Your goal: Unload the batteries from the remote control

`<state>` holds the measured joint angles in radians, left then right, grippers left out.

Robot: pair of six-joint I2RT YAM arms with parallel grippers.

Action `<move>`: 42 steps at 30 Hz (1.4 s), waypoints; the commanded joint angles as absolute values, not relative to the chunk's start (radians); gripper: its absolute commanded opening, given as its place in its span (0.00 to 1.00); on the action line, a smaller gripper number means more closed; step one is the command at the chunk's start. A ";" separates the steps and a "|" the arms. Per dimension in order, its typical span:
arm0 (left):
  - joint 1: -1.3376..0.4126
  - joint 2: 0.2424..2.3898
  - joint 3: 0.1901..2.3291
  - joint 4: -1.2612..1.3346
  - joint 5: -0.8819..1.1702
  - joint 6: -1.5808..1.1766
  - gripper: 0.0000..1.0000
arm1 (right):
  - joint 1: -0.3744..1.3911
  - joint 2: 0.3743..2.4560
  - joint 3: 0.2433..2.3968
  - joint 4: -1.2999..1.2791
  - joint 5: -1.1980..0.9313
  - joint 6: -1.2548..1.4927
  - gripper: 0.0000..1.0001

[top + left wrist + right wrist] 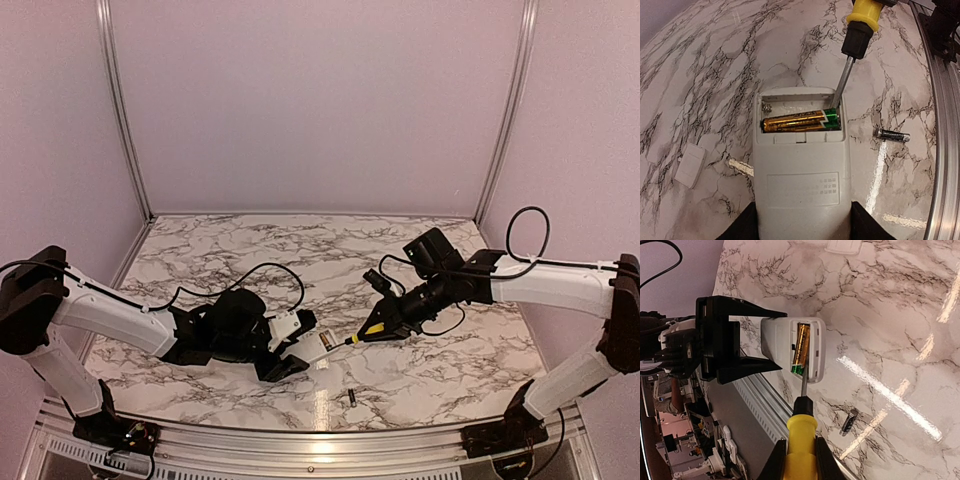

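L pincer point(802, 227) grips the remote control point(800, 170) by its sides, back face up, battery recess open at the far end. One gold battery point(800, 121) lies across the recess. R pincer point(799, 460) is clenched on a yellow-handled screwdriver point(860, 25). Its shaft slants down into the recess, tip at the battery's green end, btwn it & the recess wall. A loose battery point(893, 135) lies on the tabletop point(715, 75) near the remote, not touching it. A small white cover point(690, 165) lies on the other side, apart.
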<state>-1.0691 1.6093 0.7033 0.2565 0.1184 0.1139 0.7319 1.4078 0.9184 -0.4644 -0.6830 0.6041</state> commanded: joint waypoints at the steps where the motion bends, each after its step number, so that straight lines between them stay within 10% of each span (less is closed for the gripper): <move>1: -1.070 1.623 0.743 0.344 0.149 0.094 0.00 | 0.743 1.390 0.977 -0.408 -0.768 0.606 0.00; 42: -1.068 1.684 0.773 0.253 0.314 -0.093 0.00 | 0.743 1.361 1.086 -0.548 -0.723 0.549 0.00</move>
